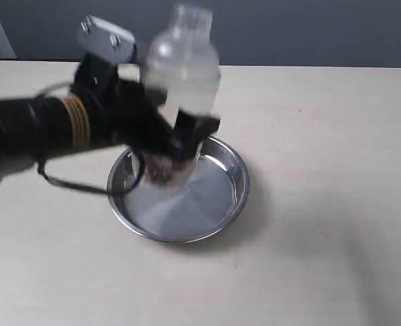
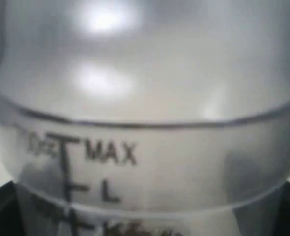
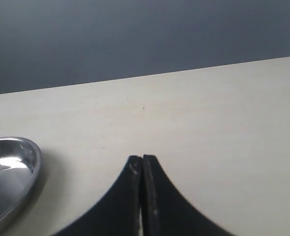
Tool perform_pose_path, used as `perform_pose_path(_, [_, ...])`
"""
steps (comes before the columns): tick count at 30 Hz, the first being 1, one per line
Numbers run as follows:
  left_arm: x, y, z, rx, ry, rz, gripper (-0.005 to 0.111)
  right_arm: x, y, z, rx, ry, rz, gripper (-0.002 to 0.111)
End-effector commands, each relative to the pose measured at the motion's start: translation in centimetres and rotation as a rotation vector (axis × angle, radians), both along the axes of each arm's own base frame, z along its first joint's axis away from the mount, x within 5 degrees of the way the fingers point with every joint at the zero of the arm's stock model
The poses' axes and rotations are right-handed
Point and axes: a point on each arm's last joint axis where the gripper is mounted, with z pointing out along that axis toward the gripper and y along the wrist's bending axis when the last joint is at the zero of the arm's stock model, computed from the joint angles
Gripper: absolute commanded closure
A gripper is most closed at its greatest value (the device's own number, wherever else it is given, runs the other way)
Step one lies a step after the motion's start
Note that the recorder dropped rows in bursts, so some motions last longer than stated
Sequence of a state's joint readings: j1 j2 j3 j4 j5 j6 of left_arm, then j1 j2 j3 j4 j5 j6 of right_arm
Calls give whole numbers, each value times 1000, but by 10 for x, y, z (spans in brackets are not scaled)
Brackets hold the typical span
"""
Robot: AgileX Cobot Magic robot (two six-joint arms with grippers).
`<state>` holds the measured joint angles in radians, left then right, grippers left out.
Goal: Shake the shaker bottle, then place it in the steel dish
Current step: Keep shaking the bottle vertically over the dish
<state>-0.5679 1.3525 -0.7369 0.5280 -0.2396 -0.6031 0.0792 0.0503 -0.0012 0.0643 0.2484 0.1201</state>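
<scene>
The frosted shaker bottle (image 1: 183,75) stands upright in the air over the steel dish (image 1: 224,197), blurred by motion, with brown grains low inside it. My left gripper (image 1: 180,139) is shut on its lower body, reaching in from the left. In the left wrist view the shaker bottle (image 2: 150,98) fills the picture, with "MAX" printed under its shoulder seam; the fingers show only as dark corners. My right gripper (image 3: 142,158) is shut on nothing, well above bare table, with the steel dish (image 3: 24,162) off to one side. It is out of the exterior view.
The pale wooden table (image 1: 323,136) stretches around the dish. A grey wall runs behind its far edge. A black cable (image 1: 71,183) loops from the left arm to its gripper, hanging in the air in front of the dish.
</scene>
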Motion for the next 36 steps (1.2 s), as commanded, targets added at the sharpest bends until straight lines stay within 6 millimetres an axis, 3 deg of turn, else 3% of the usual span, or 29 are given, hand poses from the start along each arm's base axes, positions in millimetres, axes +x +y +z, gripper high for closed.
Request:
perform_pose_path(1, [0,-2,-22,-3,73,1,106,0,0,1,-4,-10,2,109])
perform_pose_path(2, [0,-3,-44,17,140,7,106,0,0,1,-4,-10,2,109])
perform_pose_path(3, [2,-4,-47,11,147,4,106,0,0,1,-4,-10,2,109])
perform_pose_path(4, [2,-6,-36,-27,103,-9,106,0,0,1,-4,-10,2,109])
perform_pose_path(5, [1,-8,14,-137,-71,-48,106,0,0,1,-4,-11,2,109])
perform_pose_path(7, [-3,-3,64,-170,-211,-38,106,0,0,1,-4,-11,2,109])
perform_pose_path(9, [2,0,30,-57,-68,17,106,0,0,1,-4,-11,2,109])
perform_pose_path(11, [8,0,-28,43,108,43,106,0,0,1,-4,-11,2,109])
perform_pose_path(12, [9,0,-25,22,107,50,106,0,0,1,-4,-11,2,109])
perform_pose_path(15, [-3,4,70,-125,-194,10,106,0,0,1,-4,-11,2,109])
perform_pose_path(16, [-1,5,62,-94,-159,25,106,0,0,1,-4,-11,2,109])
perform_pose_path(18, [4,5,-19,50,110,68,106,0,0,1,-5,-9,2,109])
perform_pose_path(19, [5,5,-41,76,175,75,106,0,0,1,-5,-9,2,109])
perform_pose_path(20, [6,5,-33,56,151,75,106,0,0,1,-5,-9,2,109])
perform_pose_path(24, [-6,7,64,-103,-181,9,106,0,0,1,-5,-9,2,109])
perform_pose_path(25, [-7,8,68,-104,-193,10,106,0,0,1,-5,-9,2,109])
perform_pose_path(26, [-6,8,58,-83,-155,20,106,0,0,1,-5,-9,2,109])
perform_pose_path(29, [-1,5,-28,43,105,38,106,0,0,1,-5,-9,2,109])
perform_pose_path(30, [2,6,-39,56,138,45,106,0,0,1,-5,-9,2,109])
perform_pose_path(31, [3,6,-35,36,130,51,106,0,0,1,-5,-9,2,109])
perform_pose_path(32, [3,4,-15,-17,64,40,106,0,0,1,-5,-9,2,109])
perform_pose_path(35, [-6,7,66,-139,-222,-8,106,0,0,1,-4,-11,2,109])
perform_pose_path(36, [-6,9,69,-137,-215,9,106,0,0,1,-4,-11,2,109])
